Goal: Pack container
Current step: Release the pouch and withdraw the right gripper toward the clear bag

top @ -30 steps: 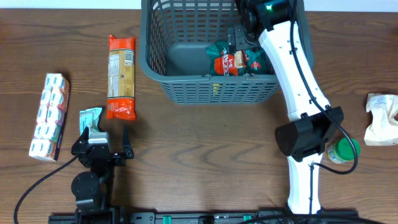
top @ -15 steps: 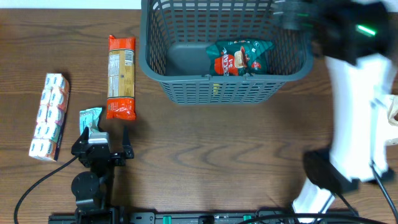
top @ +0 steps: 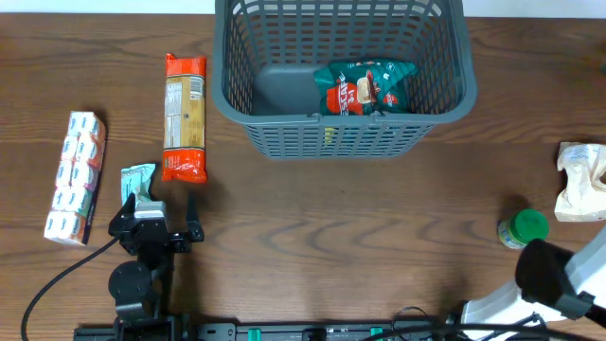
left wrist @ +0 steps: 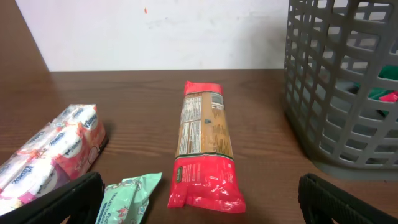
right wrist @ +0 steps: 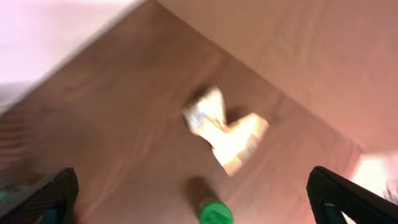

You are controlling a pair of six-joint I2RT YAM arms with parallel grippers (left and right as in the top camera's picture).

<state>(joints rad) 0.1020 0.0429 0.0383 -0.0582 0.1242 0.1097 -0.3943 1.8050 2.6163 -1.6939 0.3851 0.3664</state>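
Note:
The dark grey lattice container [top: 237,95] stands at the back centre and also shows in the left wrist view [left wrist: 336,87]. Inside it lies a green and red packet [top: 343,97]. My left gripper [top: 159,216] is open and empty at the front left; its wrist view shows the open jaws [left wrist: 202,202] facing a red pasta packet [left wrist: 202,146]. My right arm [top: 559,284] is folded at the front right corner. Its gripper [right wrist: 193,196] is open and empty, high above a green-lidded jar [right wrist: 214,213].
The red pasta packet [top: 184,116], a tissue pack [top: 74,176] and a mint green wipes packet [top: 137,180] lie at the left. The green-lidded jar [top: 524,229] and a crumpled cream bag [top: 579,180] sit at the right. The right wrist view is blurred.
My right arm has pulled out of the container and swung back to the front right corner. The packet stays in the container. The left arm has not moved.

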